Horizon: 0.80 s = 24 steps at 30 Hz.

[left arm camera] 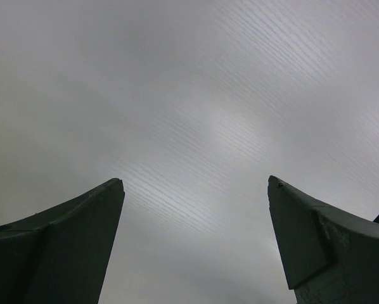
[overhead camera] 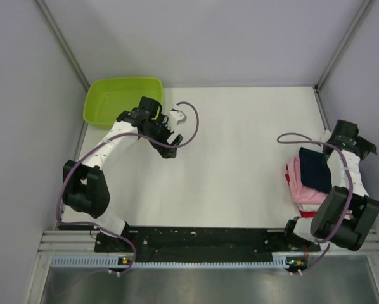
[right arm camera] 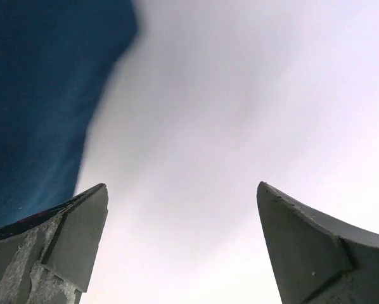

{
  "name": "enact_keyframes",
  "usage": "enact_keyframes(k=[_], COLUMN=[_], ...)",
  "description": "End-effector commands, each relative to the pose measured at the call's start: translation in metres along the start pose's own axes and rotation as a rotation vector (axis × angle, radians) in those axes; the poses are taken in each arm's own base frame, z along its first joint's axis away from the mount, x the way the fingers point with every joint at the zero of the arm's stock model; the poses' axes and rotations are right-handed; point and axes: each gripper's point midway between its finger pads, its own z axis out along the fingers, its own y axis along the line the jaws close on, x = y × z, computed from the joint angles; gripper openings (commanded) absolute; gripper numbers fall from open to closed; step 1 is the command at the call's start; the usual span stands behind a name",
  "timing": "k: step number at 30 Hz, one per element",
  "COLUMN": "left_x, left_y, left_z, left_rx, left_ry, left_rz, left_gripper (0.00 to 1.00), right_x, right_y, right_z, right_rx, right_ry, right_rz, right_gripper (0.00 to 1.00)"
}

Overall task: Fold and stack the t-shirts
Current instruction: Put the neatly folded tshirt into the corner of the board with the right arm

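Observation:
A stack of folded t-shirts lies at the right side of the table, a dark navy shirt [overhead camera: 315, 168] on top of pink ones [overhead camera: 301, 189], with a red edge [overhead camera: 287, 175] showing at the left. My right gripper [overhead camera: 349, 140] hovers just beyond the stack's far right corner, open and empty. In the right wrist view [right arm camera: 182, 185] the navy cloth [right arm camera: 44, 95] fills the upper left, apart from the fingers. My left gripper [overhead camera: 167, 145] is open and empty over the bare table at the back left; its wrist view [left arm camera: 196, 180] shows only tabletop.
A lime green plastic tub [overhead camera: 123, 98] stands at the back left corner, close behind the left arm. Grey walls enclose the table on the left, right and back. The white tabletop [overhead camera: 240, 158] lies between the two arms.

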Motion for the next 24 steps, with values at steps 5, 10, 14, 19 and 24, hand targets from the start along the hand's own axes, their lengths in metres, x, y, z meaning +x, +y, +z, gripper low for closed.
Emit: enact_keyframes(k=[5,10,14,19,24], left_x=[-0.006,-0.004,-0.001,0.006,0.011], left_y=[0.002,0.001,0.004,0.006,0.011], left_z=[0.0,-0.002,-0.004,-0.006,-0.007], left_rx=[0.004,-0.002,-0.028,-0.054,-0.088], left_ry=[-0.006,-0.005,0.005,0.014,0.012], left_rz=[0.004,0.006,0.008,0.014,0.034], left_gripper=[0.99,0.99,0.99,0.99,0.99], right_x=[-0.038,-0.108,-0.131,-0.146,-0.154], right_y=[-0.146,-0.122,-0.047,0.02,0.026], right_z=[-0.088,-0.17,-0.204,-0.207,-0.196], right_rx=[0.451,0.319,-0.215,-0.493,-0.491], right_ry=[-0.202,-0.446,-0.611,-0.617,-0.72], right_rz=[0.323,0.476,0.878,1.026,1.166], right_gripper=[0.99,0.99,0.91,0.69,0.7])
